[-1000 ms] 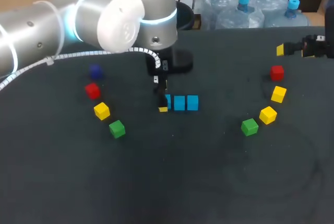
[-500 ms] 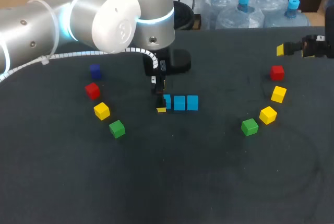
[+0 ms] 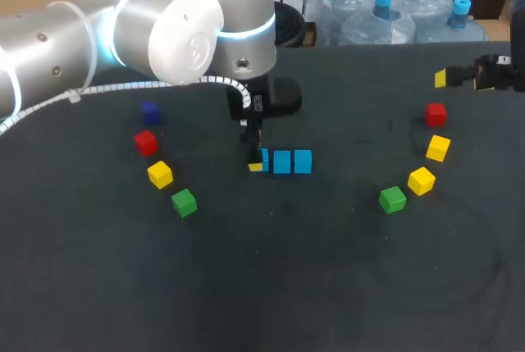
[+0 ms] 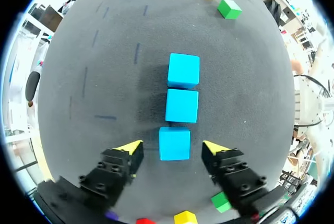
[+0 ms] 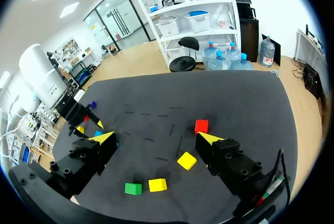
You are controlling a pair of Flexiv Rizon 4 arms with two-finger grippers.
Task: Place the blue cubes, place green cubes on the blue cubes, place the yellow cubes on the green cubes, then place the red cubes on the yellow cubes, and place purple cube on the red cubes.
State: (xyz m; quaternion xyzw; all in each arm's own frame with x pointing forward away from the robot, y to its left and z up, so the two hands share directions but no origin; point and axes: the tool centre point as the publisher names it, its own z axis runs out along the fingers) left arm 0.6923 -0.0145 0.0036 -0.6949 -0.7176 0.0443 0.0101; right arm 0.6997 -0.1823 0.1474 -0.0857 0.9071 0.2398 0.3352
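Three blue cubes lie in a row mid-table: (image 3: 262, 160), (image 3: 282, 162), (image 3: 303, 161). My left gripper (image 3: 257, 162) hangs over the left end of the row. In the left wrist view its yellow fingertips (image 4: 133, 148) flank the nearest blue cube (image 4: 174, 143) with a small gap on each side, so it is open and holds nothing. A purple cube (image 3: 149, 112), a red cube (image 3: 145, 142), a yellow cube (image 3: 160, 174) and a green cube (image 3: 184, 202) lie to the left. My right gripper (image 5: 156, 139) stands open and empty at the far right edge (image 3: 443, 79).
On the right lie a red cube (image 3: 435, 113), two yellow cubes (image 3: 438, 148) (image 3: 422, 180) and a green cube (image 3: 392, 199). The right wrist view shows them ahead of its fingers, the red cube (image 5: 201, 126) farthest. Bare black table (image 3: 271, 286) fills the front.
My left gripper's fingers have drawn in toward the leftmost blue cube. The cubes and the right arm have not moved.
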